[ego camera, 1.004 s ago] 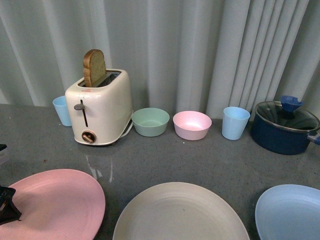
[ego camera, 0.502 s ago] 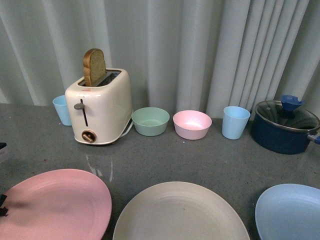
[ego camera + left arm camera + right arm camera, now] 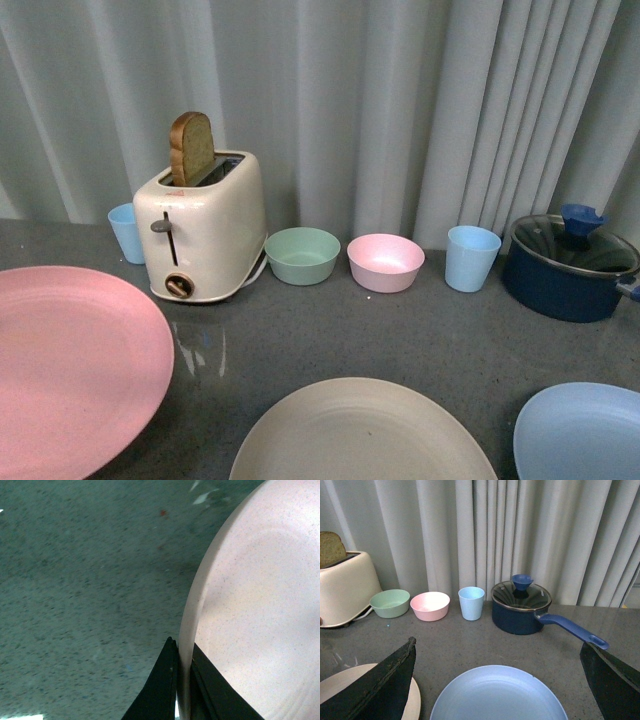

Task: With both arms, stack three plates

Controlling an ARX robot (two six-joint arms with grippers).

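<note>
Zero stacked yet. Just lifted pink plate [image 3: 70, 370] off tabletop [image 3: 400, 320], rim clamped in left gripper [image 3: 183, 652]; right gripper [image 3: 497, 645] spread, empty.

Soft, even light in all 3 views. The desk [image 3: 400, 330] mirrors the toaster [image 3: 205, 230] faintly. Left wrist view is slightly blurred, a dim shadow beside the pink plate [image 3: 260, 605].

The left end effector [image 3: 183, 654] pinches the rim of the pink plate [image 3: 260, 615], one black finger [image 3: 161, 682] on the outer side of the rim and the other against the plate's inner face. The plate fills one side of the picture, its rim curving away from the grip. Beyond it lies the grey speckled worktop [image 3: 85, 590], with a soft shadow along the rim and a small reddish speck [image 3: 162, 513].
</note>
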